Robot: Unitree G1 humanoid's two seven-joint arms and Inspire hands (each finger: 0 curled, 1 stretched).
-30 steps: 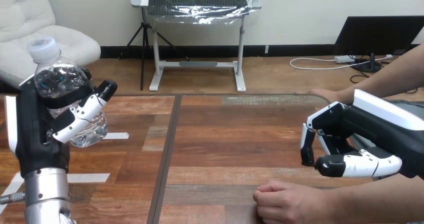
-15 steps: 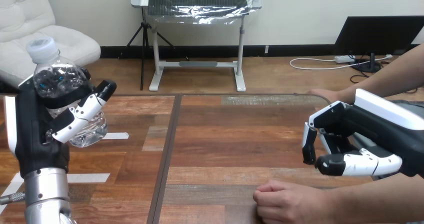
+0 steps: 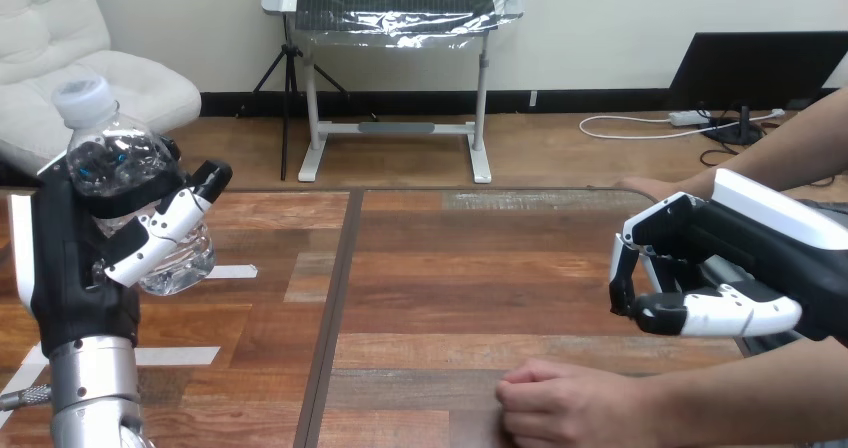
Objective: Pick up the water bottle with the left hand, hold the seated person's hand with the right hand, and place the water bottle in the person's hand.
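Head view: the water bottle (image 3: 118, 158) is held off the wooden table (image 3: 470, 268) at the left, gripped by the left hand (image 3: 75, 258). Its fingers (image 3: 165, 223) are wrapped across the clear body and the white cap (image 3: 85, 98) points up, the bottle tilted slightly. The pick-up is judged to be done, and the bottle appears to be raised so that it can be carried across without dragging on the boards.

The right hand (image 3: 700, 268) is seen at the right, above the table, with its fingers bent downward over the thumb and a gap between them in which nothing is held. This shape is judged to be that of a hand already closed, and the person's hand has not yet been taken. The person's hand at the view's bottom (image 3: 570, 408) is laid on the table as a closed fist, below the right hand and apart from it. A second one, the person's hand at the far edge (image 3: 650, 186), is laid flat behind the right hand. The fist would presumably have to be opened before the bottle could be received.

The surface is made of brown planks in mixed tones, divided by a dark seam (image 3: 335, 298) running away from the robot. Three strips of white tape (image 3: 232, 271) are stuck on its left part.
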